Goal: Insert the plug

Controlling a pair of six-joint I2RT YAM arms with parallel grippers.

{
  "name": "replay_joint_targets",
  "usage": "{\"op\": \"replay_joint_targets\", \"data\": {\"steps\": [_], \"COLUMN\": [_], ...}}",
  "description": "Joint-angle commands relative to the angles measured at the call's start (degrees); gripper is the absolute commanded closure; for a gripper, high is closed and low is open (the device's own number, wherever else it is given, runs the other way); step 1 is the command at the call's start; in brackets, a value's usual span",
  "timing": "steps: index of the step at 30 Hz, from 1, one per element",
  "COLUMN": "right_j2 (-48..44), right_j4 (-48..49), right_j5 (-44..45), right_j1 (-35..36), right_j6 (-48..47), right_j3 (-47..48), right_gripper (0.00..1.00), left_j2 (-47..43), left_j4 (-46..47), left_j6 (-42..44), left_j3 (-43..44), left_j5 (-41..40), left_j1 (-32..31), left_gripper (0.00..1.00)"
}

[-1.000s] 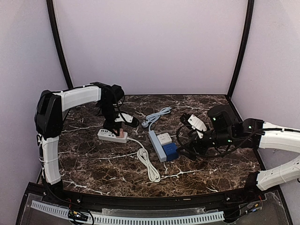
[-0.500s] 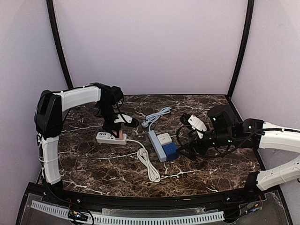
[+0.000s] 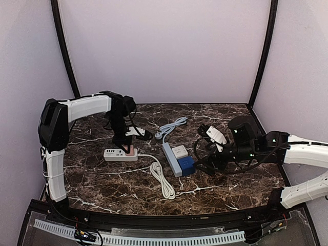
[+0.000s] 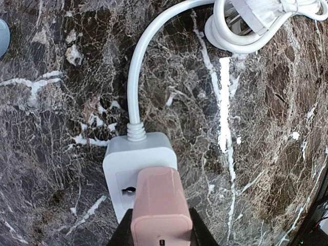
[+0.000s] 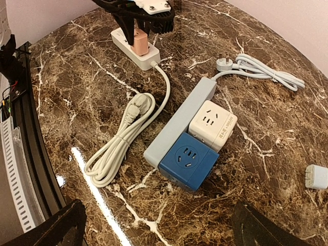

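Note:
My left gripper (image 4: 160, 237) is shut on a pink plug (image 4: 160, 205), its black fingers (image 4: 122, 234) pressed to both sides. The plug stands on the top face of a white power strip (image 4: 138, 154), covering most of the end socket; one slot shows beside it. Whether the pins are fully in is hidden. In the top view the left gripper (image 3: 126, 139) holds the plug (image 3: 131, 150) down on the strip (image 3: 117, 154). My right gripper (image 3: 204, 163) hovers open and holds nothing near the blue cube socket (image 5: 189, 161).
The strip's white cable runs to a coiled bundle (image 5: 120, 143). A grey power strip (image 5: 179, 120) carries a white cube socket (image 5: 212, 124) and the blue cube. Its grey cable and plug (image 5: 256, 66) lie behind. A small white adapter (image 5: 318, 177) lies at the right.
The left gripper has come a little nearer with the pink plug. The white strip has shifted slightly left and nearer and now lies more level. The right arm has barely moved.

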Motion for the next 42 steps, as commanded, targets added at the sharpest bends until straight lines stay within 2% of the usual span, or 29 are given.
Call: {"op": "replay_joint_targets", "data": {"steps": [1,21,26,27,29,32,33,35,42], "right_j2": [-1.09,-0.19,0.73,0.92,1.01,0.90,0.75,0.42,-1.32], "right_j4": [1.28,-0.14,0.70,0.84,1.01,1.10,1.12,1.22,1.53], "right_j5": [-0.29,0.49,0.37,0.37,0.42,0.61,0.62,0.71,1.60], "right_j1": [0.37,0.35,0.37,0.29,0.35,0.34,0.37,0.31,0.37], "right_j6": [0.37,2.22,2.51,2.39,2.12,1.69,1.57,1.46,1.80], "right_j3": [-0.72,1.01,1.52,1.63,1.81,2.01,2.01,1.78,0.80], "right_gripper": [0.02,0.01,0.02,0.01,0.01,0.01,0.02,0.01,0.01], "left_j2": [-0.86,-3.03,-6.13,-6.79,-7.95,-9.57,-9.92,-11.15,-16.44], "left_j4": [-1.02,5.78,7.65,7.44,8.32,8.32,8.13,8.57,9.49], "left_j6": [-1.10,-0.79,-0.48,-0.40,-0.71,-1.18,-1.15,-1.61,-3.28], "left_j3": [-2.33,-7.45,-9.97,-10.21,-11.02,-11.59,-11.66,-12.19,-12.40], "left_j5": [0.74,-3.81,-3.60,-2.80,-2.35,-1.77,-1.57,-1.92,-1.51], "left_j1": [-0.59,-0.59,-0.59,-0.59,-0.59,-0.66,-0.63,-0.67,-0.68], "left_gripper": [0.99,0.99,0.91,0.80,0.66,0.58,0.23,0.04,0.01]}}
